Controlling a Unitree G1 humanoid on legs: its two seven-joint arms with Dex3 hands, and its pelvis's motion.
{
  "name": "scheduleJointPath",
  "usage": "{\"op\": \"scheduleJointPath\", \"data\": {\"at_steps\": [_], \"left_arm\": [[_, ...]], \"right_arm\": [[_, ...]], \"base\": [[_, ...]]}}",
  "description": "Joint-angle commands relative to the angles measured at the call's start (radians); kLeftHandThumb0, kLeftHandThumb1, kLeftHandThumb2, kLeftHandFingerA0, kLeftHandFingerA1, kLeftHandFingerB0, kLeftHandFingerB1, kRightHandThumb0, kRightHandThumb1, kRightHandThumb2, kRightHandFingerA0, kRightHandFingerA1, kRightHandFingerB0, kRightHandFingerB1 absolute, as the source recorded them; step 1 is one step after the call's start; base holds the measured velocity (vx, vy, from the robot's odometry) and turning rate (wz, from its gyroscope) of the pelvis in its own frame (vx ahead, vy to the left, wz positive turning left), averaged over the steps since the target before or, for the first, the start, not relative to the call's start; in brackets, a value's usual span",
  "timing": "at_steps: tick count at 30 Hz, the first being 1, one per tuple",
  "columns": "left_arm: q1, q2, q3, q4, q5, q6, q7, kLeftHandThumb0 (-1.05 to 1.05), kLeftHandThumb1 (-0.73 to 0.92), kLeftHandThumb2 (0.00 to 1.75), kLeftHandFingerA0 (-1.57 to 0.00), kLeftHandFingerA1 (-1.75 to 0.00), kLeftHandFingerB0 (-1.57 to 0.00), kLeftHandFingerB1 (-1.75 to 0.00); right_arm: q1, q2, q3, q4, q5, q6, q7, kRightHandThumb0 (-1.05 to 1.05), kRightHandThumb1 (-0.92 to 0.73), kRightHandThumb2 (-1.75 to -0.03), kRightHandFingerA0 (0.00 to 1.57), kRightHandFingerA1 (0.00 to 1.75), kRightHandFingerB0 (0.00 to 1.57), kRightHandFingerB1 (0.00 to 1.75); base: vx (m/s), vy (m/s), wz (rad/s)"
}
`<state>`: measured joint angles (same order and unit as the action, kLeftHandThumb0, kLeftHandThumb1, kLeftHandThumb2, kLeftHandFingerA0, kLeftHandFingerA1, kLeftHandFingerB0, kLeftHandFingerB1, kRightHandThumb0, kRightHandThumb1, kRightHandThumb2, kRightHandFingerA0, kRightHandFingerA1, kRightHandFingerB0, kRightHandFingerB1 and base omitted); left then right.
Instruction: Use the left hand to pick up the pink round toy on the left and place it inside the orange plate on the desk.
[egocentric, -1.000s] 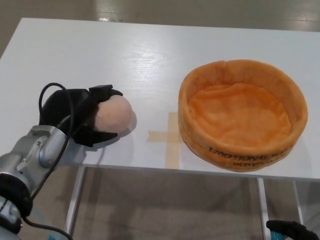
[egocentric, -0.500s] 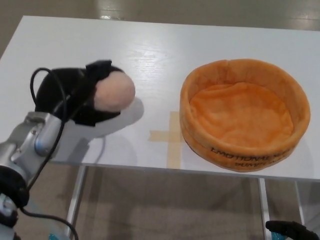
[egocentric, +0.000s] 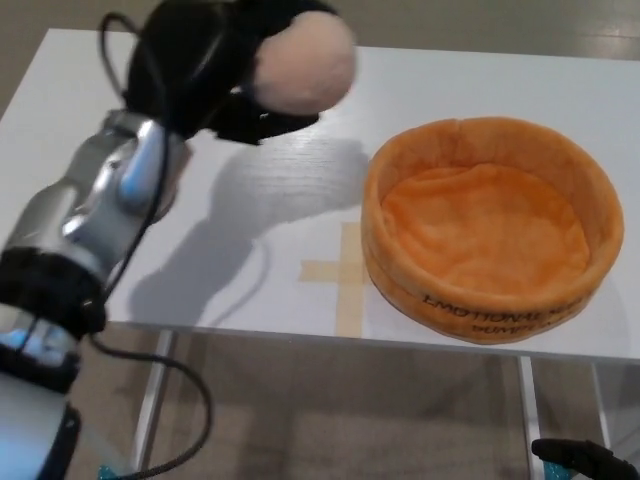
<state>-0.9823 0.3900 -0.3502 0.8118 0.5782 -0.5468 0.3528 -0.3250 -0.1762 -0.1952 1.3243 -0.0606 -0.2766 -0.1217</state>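
My left hand (egocentric: 215, 70) is shut on the pink round toy (egocentric: 305, 63), holding it high above the white desk (egocentric: 250, 150), up and to the left of the orange plate. The toy is a pale pink fuzzy ball sticking out to the right of my black fingers. The orange plate (egocentric: 490, 228) is a soft round bowl with a thick rim, sitting on the desk at the right, with nothing inside. A dark bit at the bottom right edge (egocentric: 585, 460) may be my right hand; its state does not show.
A cross of tan tape (egocentric: 340, 275) lies on the desk just left of the plate. The desk's front edge runs along the lower part of the picture, with floor and metal legs (egocentric: 150, 400) below.
My left hand has lifted the pink toy off the desk and carried it up and to the right, toward the plate. The plate has stayed put.
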Motion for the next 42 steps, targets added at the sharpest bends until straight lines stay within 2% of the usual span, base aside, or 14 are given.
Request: {"op": "scheduleJointPath", "data": {"at_steps": [1, 5, 6, 9, 10, 22, 23, 24, 26, 27, 29, 30, 36, 42], "left_arm": [[-0.069, -0.123, -0.058, 0.008, 0.033, 0.057, -0.077, -0.33, 0.68, 0.64, -0.81, -1.6, -0.89, -0.65], [-0.106, -0.2, -0.092, 0.04, 0.043, 0.09, -0.1, -0.28, 0.66, 0.59, -0.9, -1.55, -0.91, -0.59], [-0.119, -0.229, -0.105, 0.057, 0.049, 0.098, -0.097, -0.26, 0.69, 0.6, -0.86, -1.61, -0.85, -0.91], [-0.134, -0.273, -0.121, 0.09, 0.053, 0.11, -0.097, -0.34, 0.6, 0.67, -0.95, -1.58, -0.8, -1.13], [-0.14, -0.288, -0.135, 0.109, 0.068, 0.114, -0.083, -0.28, 0.67, 0.6, -0.88, -1.58, -0.9, -0.65], [-0.147, -0.403, -0.189, 0.303, 0.057, 0.132, -0.165, -0.19, 0.65, 0.6, -0.86, -1.39, -0.77, -0.52], [-0.16, -0.404, -0.193, 0.321, 0.05, 0.165, -0.254, -0.56, 0.43, 0.68, -0.26, -0.43, -0.14, -0.36], [-0.181, -0.404, -0.196, 0.348, 0.041, 0.216, -0.387, -0.32, 0.24, 0.84, -0.01, -0.48, 0.0, -0.46], [-0.187, -0.404, -0.196, 0.355, 0.039, 0.229, -0.422, -0.32, 0.24, 0.84, -0.01, -0.48, 0.0, -0.46], [-0.191, -0.404, -0.194, 0.361, 0.038, 0.232, -0.437, -0.65, 0.41, 0.73, -0.04, -0.29, -0.11, -0.31], [-0.197, -0.402, -0.196, 0.366, 0.043, 0.239, -0.445, -0.73, 0.43, 0.83, 0.0, -0.12, -0.09, -0.28], [-0.203, -0.401, -0.201, 0.37, 0.053, 0.243, -0.441, -0.81, 0.55, 0.59, 0.0, -0.17, -0.11, -0.26], [-0.217, -0.395, -0.202, 0.364, 0.059, 0.23, -0.432, -0.83, 0.47, 0.89, -0.02, -0.12, -0.1, -0.25], [-0.211, -0.392, -0.177, 0.319, 0.034, 0.189, -0.441, -0.88, 0.55, 0.61, 0.0, -0.23, -0.13, -0.27]], "right_arm": [[0.005, 0.007, -0.006, 0.001, 0.01, 0.002, -0.002, -0.12, -0.34, -0.84, 0.57, 0.98, 0.53, 0.92], [0.001, 0.009, -0.005, 0.002, 0.008, 0.009, 0.001, -0.15, -0.35, -0.83, 0.55, 0.91, 0.54, 0.9], [-0.001, 0.011, -0.003, 0.003, 0.005, 0.011, 0.0, -0.15, -0.35, -0.83, 0.45, 0.9, 0.53, 0.9], [-0.001, 0.014, -0.003, 0.002, 0.006, 0.01, 0.0, -0.15, -0.36, -0.82, 0.48, 0.89, 0.53, 0.89], [-0.001, 0.015, -0.006, 0.001, 0.009, 0.007, 0.001, -0.12, -0.34, -0.85, 0.53, 0.93, 0.54, 0.91], [0.001, 0.012, -0.001, 0.001, 0.002, 0.006, 0.001, -0.11, -0.29, -0.93, 0.57, 0.8, 0.57, 0.79], [-0.001, 0.014, -0.003, 0.001, 0.005, 0.008, 0.002, -0.15, -0.36, -0.82, 0.52, 0.89, 0.54, 0.88], [-0.002, 0.016, -0.003, 0.001, 0.006, 0.011, 0.003, -0.14, -0.36, -0.81, 0.51, 0.89, 0.54, 0.87], [-0.002, 0.017, -0.003, 0.002, 0.006, 0.012, 0.003, -0.14, -0.36, -0.81, 0.51, 0.89, 0.54, 0.87], [-0.003, 0.017, -0.003, 0.001, 0.006, 0.01, 0.003, -0.13, -0.36, -0.83, 0.51, 0.9, 0.53, 0.87], [-0.002, 0.017, -0.002, 0.001, 0.005, 0.008, 0.002, -0.11, -0.29, -0.94, 0.55, 0.79, 0.57, 0.79], [-0.001, 0.017, -0.001, 0.002, 0.003, 0.007, 0.001, -0.13, -0.36, -0.82, 0.52, 0.89, 0.54, 0.87], [-0.002, 0.015, 0.004, 0.003, -0.001, 0.009, 0.003, -0.14, -0.35, -0.81, 0.51, 0.89, 0.55, 0.88], [-0.004, 0.018, -0.001, 0.003, 0.007, 0.012, 0.004, -0.11, -0.28, -0.93, 0.61, 0.81, 0.58, 0.79]], "base": [[0.0, 0.0, 0.0], [0.0, 0.0, 0.0], [0.0, 0.0, 0.0], [0.0, 0.0, 0.0], [0.0, 0.0, 0.0], [0.0, 0.0, 0.0], [0.0, 0.0, 0.0], [0.0, 0.0, 0.0], [0.0, 0.0, 0.0], [0.0, 0.0, 0.0], [0.0, 0.0, 0.0], [0.0, 0.0, 0.0], [0.0, 0.0, 0.0], [0.0, 0.0, 0.0]]}}
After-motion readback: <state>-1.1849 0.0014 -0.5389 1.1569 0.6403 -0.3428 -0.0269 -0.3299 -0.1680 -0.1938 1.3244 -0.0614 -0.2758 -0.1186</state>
